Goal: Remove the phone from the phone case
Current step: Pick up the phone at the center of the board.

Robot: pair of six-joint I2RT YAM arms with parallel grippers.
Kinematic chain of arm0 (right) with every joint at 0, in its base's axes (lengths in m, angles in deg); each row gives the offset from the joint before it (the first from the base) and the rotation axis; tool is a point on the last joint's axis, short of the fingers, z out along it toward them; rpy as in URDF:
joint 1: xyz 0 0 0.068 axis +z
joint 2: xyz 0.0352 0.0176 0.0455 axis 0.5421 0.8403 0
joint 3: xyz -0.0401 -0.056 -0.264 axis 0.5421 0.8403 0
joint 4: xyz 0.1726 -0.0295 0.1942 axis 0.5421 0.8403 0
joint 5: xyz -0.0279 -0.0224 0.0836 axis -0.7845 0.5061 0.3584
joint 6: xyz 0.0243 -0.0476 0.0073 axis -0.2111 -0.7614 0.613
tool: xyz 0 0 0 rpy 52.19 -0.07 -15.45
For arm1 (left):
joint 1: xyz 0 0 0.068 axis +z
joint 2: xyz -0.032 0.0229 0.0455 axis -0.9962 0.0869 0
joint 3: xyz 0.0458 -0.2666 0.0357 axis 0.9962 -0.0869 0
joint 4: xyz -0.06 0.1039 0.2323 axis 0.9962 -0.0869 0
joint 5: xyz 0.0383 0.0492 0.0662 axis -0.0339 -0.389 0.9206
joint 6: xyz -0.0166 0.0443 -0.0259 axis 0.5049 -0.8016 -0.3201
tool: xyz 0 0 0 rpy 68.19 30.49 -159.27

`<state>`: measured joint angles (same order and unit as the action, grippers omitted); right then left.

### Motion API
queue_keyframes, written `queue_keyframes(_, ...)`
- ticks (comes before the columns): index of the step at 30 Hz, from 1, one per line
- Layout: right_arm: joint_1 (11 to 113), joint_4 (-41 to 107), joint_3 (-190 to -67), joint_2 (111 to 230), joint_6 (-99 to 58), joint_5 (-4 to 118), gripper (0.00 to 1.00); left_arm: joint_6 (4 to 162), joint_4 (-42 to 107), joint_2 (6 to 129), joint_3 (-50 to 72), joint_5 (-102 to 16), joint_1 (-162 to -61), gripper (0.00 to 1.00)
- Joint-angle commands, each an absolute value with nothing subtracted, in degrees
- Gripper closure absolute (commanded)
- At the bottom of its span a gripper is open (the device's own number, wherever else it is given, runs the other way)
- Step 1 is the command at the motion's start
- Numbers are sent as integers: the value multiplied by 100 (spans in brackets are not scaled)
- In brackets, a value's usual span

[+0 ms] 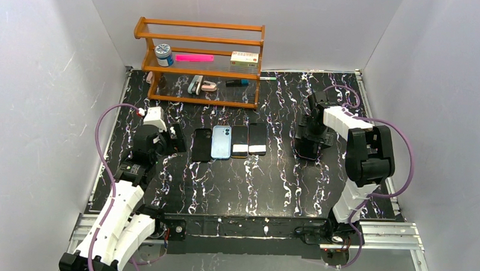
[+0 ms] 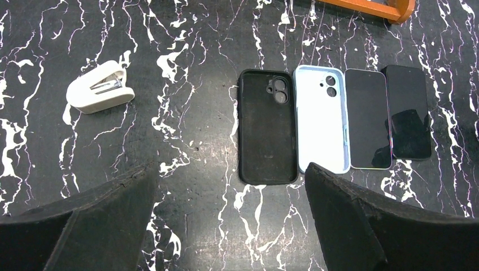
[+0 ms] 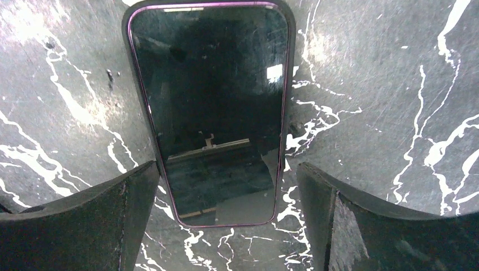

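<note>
At the right of the marbled surface (image 1: 272, 185), straddles a purple-edged phone (image 3: 214, 101), screen up and seated in a dark phone case (image 3: 291, 34), with right fingers (image 3: 101, 226) spread wide, released. At the left, hovers with left fingers (image 2: 101, 220) likewise parted, empty, near a black case (image 2: 266, 127), a light-blue case (image 2: 321, 127) and two bare phones (image 2: 368, 118) in a row.

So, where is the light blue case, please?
The light blue case lies left of centre in the top view, between the black case and a phone.
</note>
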<state>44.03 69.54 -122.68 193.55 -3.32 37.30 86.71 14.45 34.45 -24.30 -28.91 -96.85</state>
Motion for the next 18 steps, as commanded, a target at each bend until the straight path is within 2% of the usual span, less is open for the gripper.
queue_keyframes(1, 4366, 7340, -12334, 19240, -410, 3997, 1, 8615, 1579, 3460, -2495, -2954, -9697, 2)
queue_keyframes(11, 4365, 7265, -12247, 19559, -516, 3895, 2, 8613, 1624, 3487, -2513, -3112, -9697, 2)
queue_keyframes(18, 4370, 6853, -12053, 19699, -482, 4015, 11, 8622, 1657, 3497, -2513, -3283, -9697, 2)
